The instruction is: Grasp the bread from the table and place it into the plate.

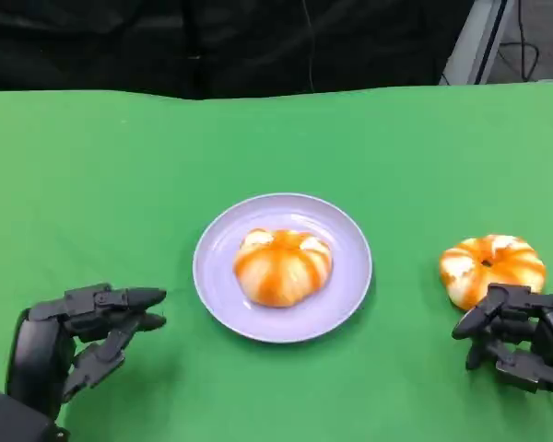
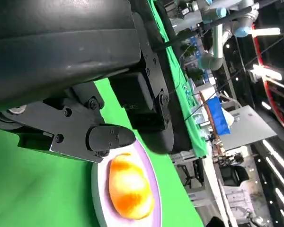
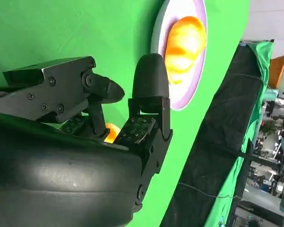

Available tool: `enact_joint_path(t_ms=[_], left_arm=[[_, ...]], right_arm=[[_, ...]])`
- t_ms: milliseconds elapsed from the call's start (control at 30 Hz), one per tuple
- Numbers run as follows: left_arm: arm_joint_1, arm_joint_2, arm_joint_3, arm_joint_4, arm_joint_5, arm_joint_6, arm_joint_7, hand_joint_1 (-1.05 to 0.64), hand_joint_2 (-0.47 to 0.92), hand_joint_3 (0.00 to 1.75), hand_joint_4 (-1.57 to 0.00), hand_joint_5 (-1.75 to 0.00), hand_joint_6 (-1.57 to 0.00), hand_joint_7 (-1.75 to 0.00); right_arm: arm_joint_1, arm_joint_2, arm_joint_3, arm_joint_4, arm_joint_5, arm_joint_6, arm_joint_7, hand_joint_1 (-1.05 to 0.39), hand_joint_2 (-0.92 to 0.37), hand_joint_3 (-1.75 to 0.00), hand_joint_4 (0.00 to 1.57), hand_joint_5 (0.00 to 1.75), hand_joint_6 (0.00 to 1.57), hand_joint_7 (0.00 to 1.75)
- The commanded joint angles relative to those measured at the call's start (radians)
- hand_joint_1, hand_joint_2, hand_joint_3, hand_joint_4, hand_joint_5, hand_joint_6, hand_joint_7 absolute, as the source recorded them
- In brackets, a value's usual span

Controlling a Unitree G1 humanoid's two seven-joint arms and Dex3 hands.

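Note:
An orange-and-white glazed bread [image 1: 491, 265] lies on the green table at the right. A second, similar bread [image 1: 282, 267] sits in the lilac plate [image 1: 212, 276] at the centre. My right hand [image 1: 516, 343] lies just in front of the right bread, its fingers apart and curled toward the bread's near edge, holding nothing. In the right wrist view a bit of that bread [image 3: 111, 133] shows between the fingers [image 3: 149, 85], with the plate [image 3: 195, 90] and its bread [image 3: 183, 42] beyond. My left hand [image 1: 74, 336] hovers left of the plate, fingers partly open and holding nothing.
The green cloth [image 1: 111, 184] covers the whole table, with a black backdrop behind its far edge. The left wrist view shows the plate [image 2: 155, 189] with its bread [image 2: 128, 187] past my left hand [image 2: 109, 138], and lab equipment beyond the table.

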Motion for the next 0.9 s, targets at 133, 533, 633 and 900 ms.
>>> enact_joint_path(t_ms=[133,533,633,900], left_arm=[[0.017,-0.001,0.017,-0.009,-0.034,0.029,-0.022,-0.04,0.85,0.63,-0.86,-1.44,-0.92,-1.13],[0.027,0.0,0.025,-0.017,-0.056,0.031,-0.057,-0.05,0.78,0.74,-0.86,-1.5,-0.92,-1.16],[0.027,0.0,0.027,-0.011,-0.053,0.035,-0.058,-0.06,0.77,0.75,-0.86,-1.5,-0.92,-1.16],[0.035,-0.005,0.027,-0.011,-0.043,0.044,-0.053,-0.06,0.76,0.77,-0.86,-1.46,-0.91,-1.16]], right_arm=[[-0.003,-0.026,-0.002,-0.003,-0.004,-0.006,-0.015,0.08,-0.83,-0.63,0.9,1.35,0.94,0.96],[-0.007,-0.023,-0.005,-0.002,0.001,-0.004,-0.004,0.07,-0.82,-0.64,0.9,1.36,0.94,0.97],[-0.008,-0.022,-0.005,0.0,0.0,-0.002,-0.005,0.08,-0.82,-0.64,0.9,1.36,0.94,0.97],[-0.006,-0.024,-0.008,0.0,0.003,-0.005,-0.002,0.08,-0.81,-0.64,0.91,1.36,0.94,0.96]])
